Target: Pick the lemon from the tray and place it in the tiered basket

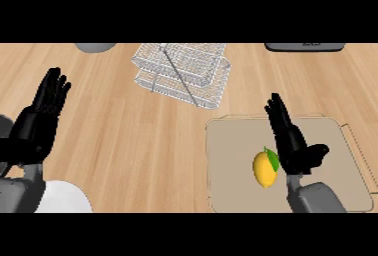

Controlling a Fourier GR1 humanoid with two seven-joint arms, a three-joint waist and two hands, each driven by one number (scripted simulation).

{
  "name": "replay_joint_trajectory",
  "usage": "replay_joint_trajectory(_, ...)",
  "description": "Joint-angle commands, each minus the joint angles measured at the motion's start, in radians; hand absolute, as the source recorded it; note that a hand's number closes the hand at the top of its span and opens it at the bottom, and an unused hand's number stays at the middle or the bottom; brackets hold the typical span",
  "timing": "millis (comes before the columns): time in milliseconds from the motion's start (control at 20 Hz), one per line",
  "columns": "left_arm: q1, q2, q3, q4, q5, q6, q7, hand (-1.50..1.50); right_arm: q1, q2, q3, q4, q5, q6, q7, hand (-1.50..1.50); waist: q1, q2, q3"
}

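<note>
The lemon [264, 171] lies on the tray [236, 140], a flat beige sheet with a thin raised rim at the near right of the wooden bench [133, 145]. The fruit sits a little inside the tray's middle, towards its near edge, pointing from near to far, with a small green leaf [273, 159] at its far end. The right hand [295, 150] is over the tray, just to the right of the lemon; its fingers are straight and close together, pointing away towards the tray's far rim, and its thumb sticks out to the side away from the fruit. The hand curls round nothing, and whether its edge touches the lemon cannot be told. The tiered basket [181, 72] — a white wire frame with stacked levels and a slanted rod across it — stands beyond the tray's far left corner, well apart from the lemon, and nothing shows inside it. The left hand [29, 132] is far to the left of the tray, fingers up, straight and relaxed, holding nothing. A white round thing [65, 200] shows at the near edge, left of the tray. Past the tray's far side, at the bench's back, are a dark flat thing [304, 46] and — further left, beyond the basket — a grey rounded thing [94, 47], both cut off by the view.
</note>
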State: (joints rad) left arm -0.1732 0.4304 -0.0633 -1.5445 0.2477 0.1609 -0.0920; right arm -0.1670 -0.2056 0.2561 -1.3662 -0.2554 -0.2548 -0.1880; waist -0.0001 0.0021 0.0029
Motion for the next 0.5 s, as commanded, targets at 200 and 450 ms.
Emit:
replay_joint_trajectory(200,0.238,-0.059,-0.046,0.118,-0.07,0.097,0.063,0.0,0.07,-0.177,-0.236,-0.195,0.077,-0.225,-0.016,1.5,-0.059,-0.017,-0.008)
replay_joint_trajectory(450,0.276,-0.11,-0.061,0.137,-0.055,0.133,0.11,0.0,0.176,-0.029,-0.488,-0.159,-0.018,-0.57,0.082,-1.5,-0.109,-0.019,-0.004)
